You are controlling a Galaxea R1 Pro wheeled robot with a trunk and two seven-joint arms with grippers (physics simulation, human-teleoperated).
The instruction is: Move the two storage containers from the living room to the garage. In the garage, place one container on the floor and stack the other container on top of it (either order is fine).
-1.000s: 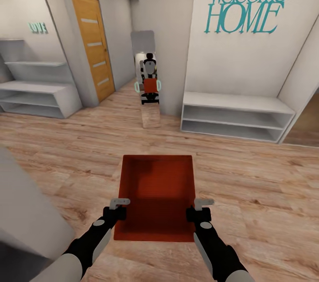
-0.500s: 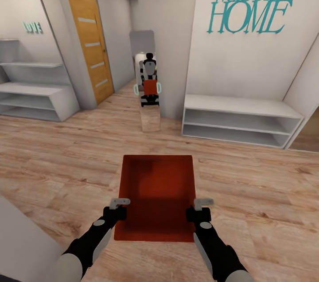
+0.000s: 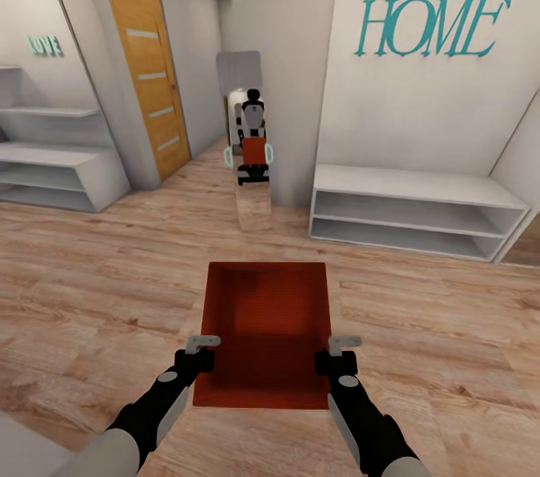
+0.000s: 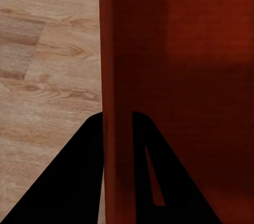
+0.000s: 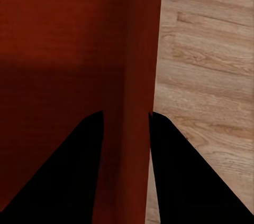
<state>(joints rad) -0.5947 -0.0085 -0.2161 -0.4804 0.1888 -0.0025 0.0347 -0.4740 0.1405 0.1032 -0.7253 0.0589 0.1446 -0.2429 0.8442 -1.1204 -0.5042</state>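
Both sets of jaws clamped on one orange-red storage container [image 3: 268, 331] in a wood-floored hallway.

The left gripper [image 3: 201, 351] pinches the bin's left wall, the right gripper [image 3: 339, 351] its right wall (one finger inside, one outside); the single container rides level above the plank floor [image 3: 112, 289], open side up, long axis pointing straight ahead toward a mirror [image 3: 244, 113], between two white shelf units.

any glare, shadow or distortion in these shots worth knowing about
Head view: even, soft lighting with no glare; wide-angle lens bends the walls and orange door outward, and the mirror reflects the robot. Left wrist view: the red bin is dark, its inside patchily shaded, and the fingers are pure black silhouettes. Right wrist view: same black fingers, bin wall in shade.
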